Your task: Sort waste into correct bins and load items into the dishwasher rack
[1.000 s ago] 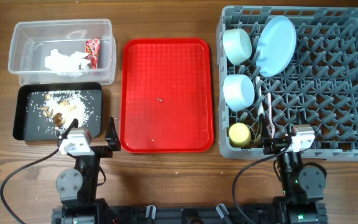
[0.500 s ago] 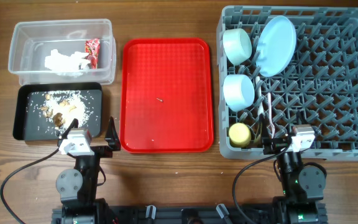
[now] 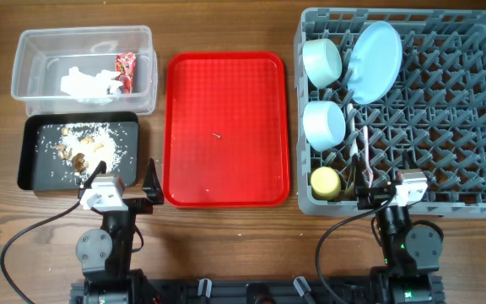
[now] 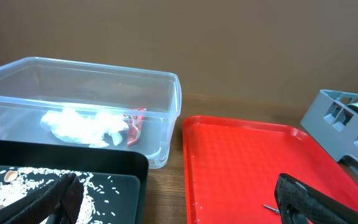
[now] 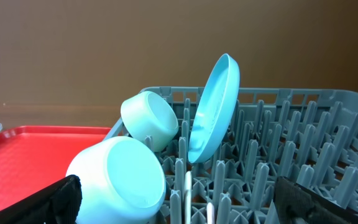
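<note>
The clear tub point(image 3: 32, 59) holds the white tissue point(image 3: 87, 83) and the red wrapper point(image 3: 126, 67). The black tray point(image 3: 40, 169) holds the rice scraps point(image 3: 87, 143). The grey rack point(image 3: 462, 127) holds the pale blue plate point(image 3: 375, 61), mint-green bowl point(image 3: 322, 62), pale blue bowl point(image 3: 324, 123), yellow cup point(image 3: 325, 181), and the white spoon and fork point(image 3: 363, 156). My left gripper point(image 3: 126, 179) is open and empty, raised at the black tray's front right corner point(image 4: 176, 205). My right gripper point(image 3: 392, 187) is open and empty at the rack's front edge point(image 5: 179, 208).
The flat red tray point(image 3: 226, 101) lies between the bins and the rack, with a tiny dark speck near its middle. The left wrist view shows the tub point(image 4: 17, 87) and red tray point(image 4: 241, 162) ahead. Bare wooden table lies along the front.
</note>
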